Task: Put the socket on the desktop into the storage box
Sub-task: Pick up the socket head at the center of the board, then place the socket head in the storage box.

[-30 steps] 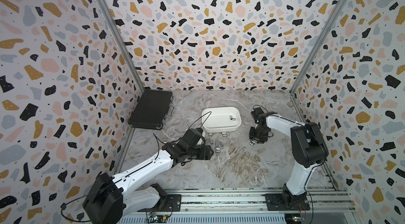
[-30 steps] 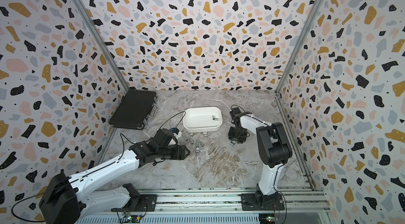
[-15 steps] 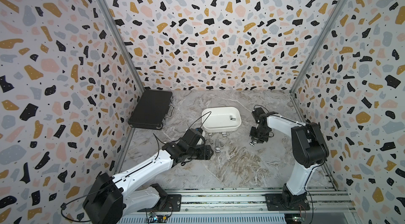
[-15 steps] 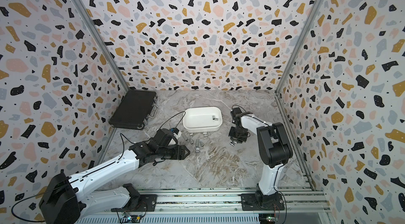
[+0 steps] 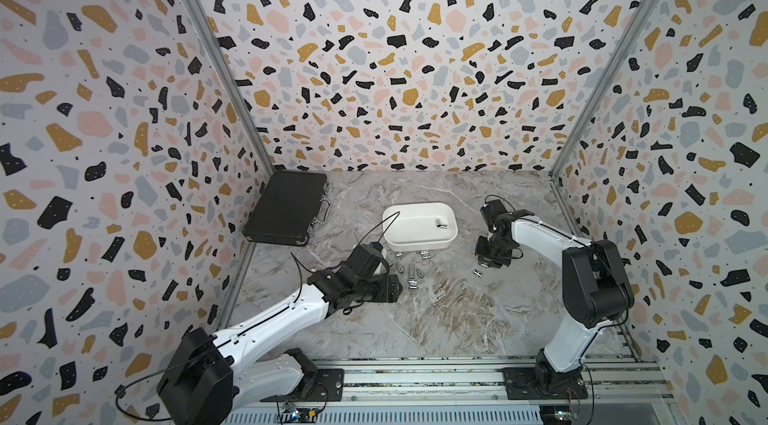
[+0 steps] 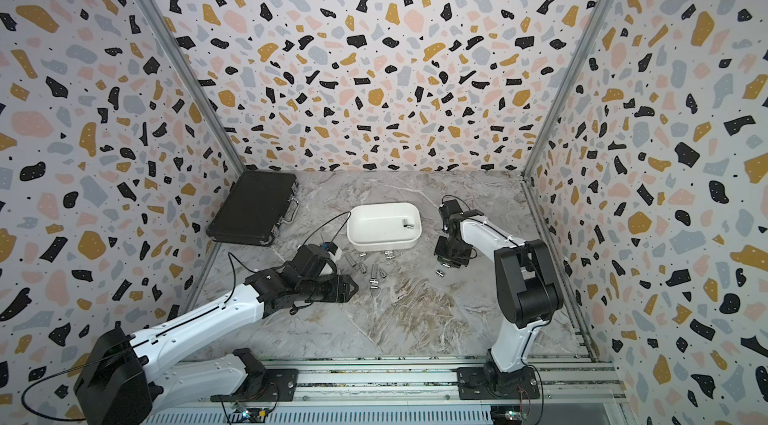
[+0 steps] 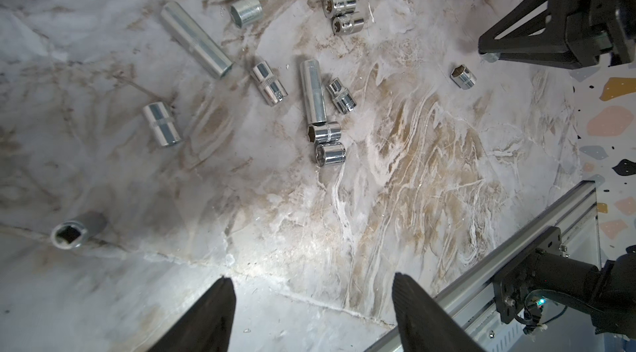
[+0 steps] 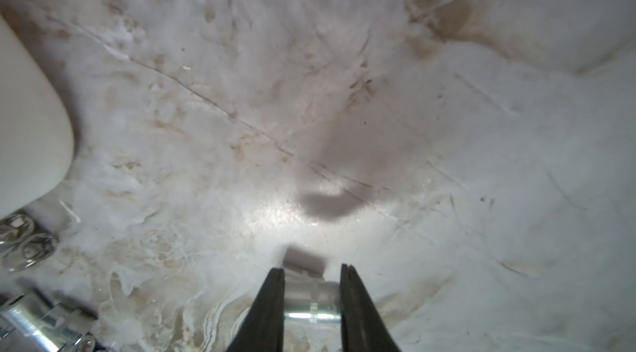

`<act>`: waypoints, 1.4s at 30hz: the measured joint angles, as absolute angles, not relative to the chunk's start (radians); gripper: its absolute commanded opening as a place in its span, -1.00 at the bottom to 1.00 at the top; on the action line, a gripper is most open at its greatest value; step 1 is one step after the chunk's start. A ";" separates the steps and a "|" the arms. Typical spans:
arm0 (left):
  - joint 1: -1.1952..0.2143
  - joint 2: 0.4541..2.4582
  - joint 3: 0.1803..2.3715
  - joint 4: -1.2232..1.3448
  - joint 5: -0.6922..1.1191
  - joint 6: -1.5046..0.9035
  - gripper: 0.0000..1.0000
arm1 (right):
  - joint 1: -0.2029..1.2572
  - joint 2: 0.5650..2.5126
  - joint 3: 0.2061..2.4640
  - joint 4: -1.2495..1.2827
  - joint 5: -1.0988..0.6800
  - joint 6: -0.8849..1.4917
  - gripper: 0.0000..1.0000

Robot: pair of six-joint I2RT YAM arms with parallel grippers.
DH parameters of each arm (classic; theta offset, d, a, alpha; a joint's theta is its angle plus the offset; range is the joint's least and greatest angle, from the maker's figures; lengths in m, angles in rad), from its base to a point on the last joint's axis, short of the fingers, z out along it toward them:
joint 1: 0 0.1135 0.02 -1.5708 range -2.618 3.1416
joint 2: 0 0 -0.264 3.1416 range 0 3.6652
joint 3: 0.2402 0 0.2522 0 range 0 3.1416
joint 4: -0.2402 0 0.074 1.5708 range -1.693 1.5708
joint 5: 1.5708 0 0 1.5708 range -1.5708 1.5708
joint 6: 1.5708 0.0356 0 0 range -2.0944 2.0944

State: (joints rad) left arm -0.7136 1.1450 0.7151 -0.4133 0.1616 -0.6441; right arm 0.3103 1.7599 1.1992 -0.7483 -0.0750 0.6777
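A socket (image 8: 309, 305) is pinched tight in the right tool (image 8: 312, 268). The left tool (image 7: 311, 278) is wide open, holding nothing.

Shiny metal socket (image 8: 310, 303), smooth plastic storage box (image 5: 415, 243)
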 measured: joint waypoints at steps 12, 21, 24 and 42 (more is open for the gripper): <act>-0.648 1.155 0.780 -0.484 0.106 -0.639 0.54 | 0.379 1.801 1.474 -0.830 -0.074 0.630 -0.47; -0.542 1.140 0.786 -0.532 0.094 -0.624 0.54 | 0.418 1.990 1.743 -0.910 -0.079 0.604 -0.46; -0.509 1.129 0.786 -0.543 0.095 -0.620 0.54 | 0.427 2.059 1.834 -0.939 -0.086 0.599 -0.46; -0.440 1.093 0.777 -0.557 0.119 -0.617 0.53 | 0.459 2.368 2.251 -1.069 -0.170 0.597 -0.43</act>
State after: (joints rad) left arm -0.4400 1.0927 0.7769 -0.5568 0.1188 -0.6174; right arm 0.4587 2.3676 2.2513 -1.0687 -0.1696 0.5972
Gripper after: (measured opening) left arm 0.768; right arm 0.288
